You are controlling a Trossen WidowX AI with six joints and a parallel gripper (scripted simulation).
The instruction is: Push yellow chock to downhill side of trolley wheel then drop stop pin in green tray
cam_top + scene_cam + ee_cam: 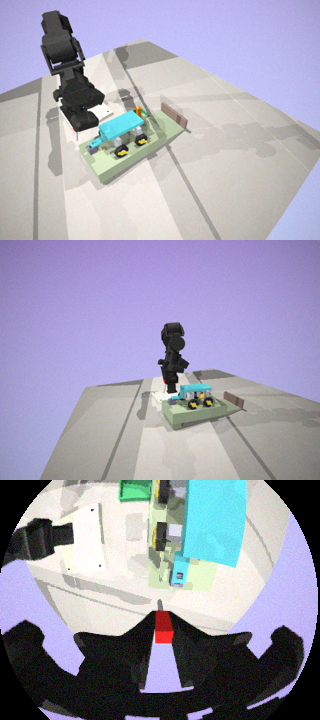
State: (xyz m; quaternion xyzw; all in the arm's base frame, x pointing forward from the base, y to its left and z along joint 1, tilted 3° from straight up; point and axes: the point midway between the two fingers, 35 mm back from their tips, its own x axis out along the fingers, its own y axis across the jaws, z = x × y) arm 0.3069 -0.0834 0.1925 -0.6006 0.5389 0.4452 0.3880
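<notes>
Black parallel-jaw gripper: clamped on red-headed stop pin; pin between fingertips, shaft toward 12 o'clock in wrist view; black six-joint arm: folded, pin clear of ramp's grey socket

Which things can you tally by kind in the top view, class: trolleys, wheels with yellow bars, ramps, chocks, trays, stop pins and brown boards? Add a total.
Trolley: 1
Yellow-barred wheels: 2
Ramp: 1
Chock: 1
Green tray: 1
Stop pin: 1
Brown board: 1
Total: 8
</notes>
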